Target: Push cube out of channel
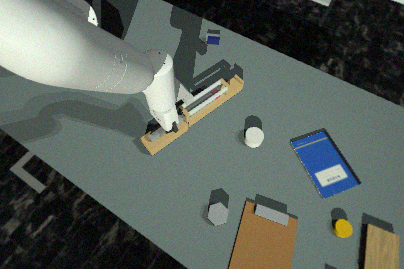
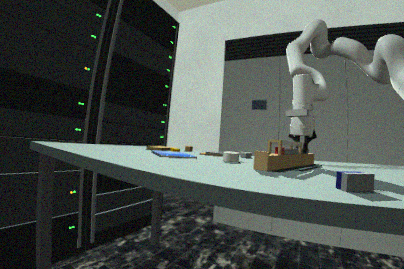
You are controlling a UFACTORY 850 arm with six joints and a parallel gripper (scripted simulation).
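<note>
The wooden channel (image 1: pixel 162 143) (image 2: pixel 280 163) lies slantwise on the grey table (image 1: pixel 300 90) (image 2: pixel 150 160). A pale rod (image 1: pixel 204 99) lies along the inside of it. A small red piece, which looks like the cube (image 1: pixel 216 92) (image 2: pixel 276 151), shows inside the channel near its far right end. My gripper (image 1: pixel 169 128) (image 2: pixel 302 140) points straight down over the near left end of the channel. It is shut on the near end of the rod. The fingertips are partly hidden by the wrist in the top view.
A white cylinder (image 1: pixel 253 136) (image 2: pixel 231 156) stands right of the channel. A blue book (image 1: pixel 324 162) (image 2: pixel 172 154), a grey hexagonal block (image 1: pixel 218 213), a clipboard (image 1: pixel 262 240), a yellow disc (image 1: pixel 343 228) and a wooden board (image 1: pixel 382 247) lie nearer the front. A blue-and-grey block (image 1: pixel 213 39) (image 2: pixel 356 181) lies at the back.
</note>
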